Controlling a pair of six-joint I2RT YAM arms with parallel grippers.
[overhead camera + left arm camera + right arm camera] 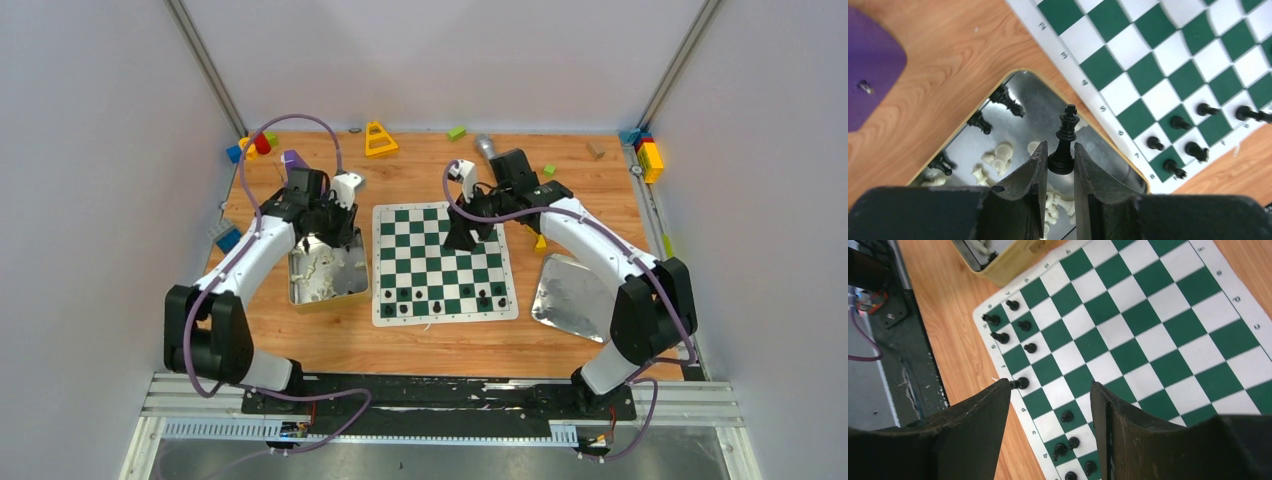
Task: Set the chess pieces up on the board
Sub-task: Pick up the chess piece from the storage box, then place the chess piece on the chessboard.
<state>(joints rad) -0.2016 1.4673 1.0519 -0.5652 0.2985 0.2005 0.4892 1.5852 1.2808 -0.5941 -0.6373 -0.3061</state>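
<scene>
Black plastic king (1067, 131) is sitting upright between the tips of my left gripper (1061, 154), narrowly pinched at its wide foot. It's light, hard and slick, likely to pivot, so I'm gripping low. My right gripper (1050, 407) is hanging part-open and empty, with the board (1148, 325) below its jaws.

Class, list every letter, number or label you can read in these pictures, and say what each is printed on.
"3", "4", "5", "6": rank numbers on the white border of the board, left wrist view.
"e", "d", "c": file letters on the same border, right wrist view.
Other border marks are too blurred; in the top view all are too small.
No other text.
</scene>
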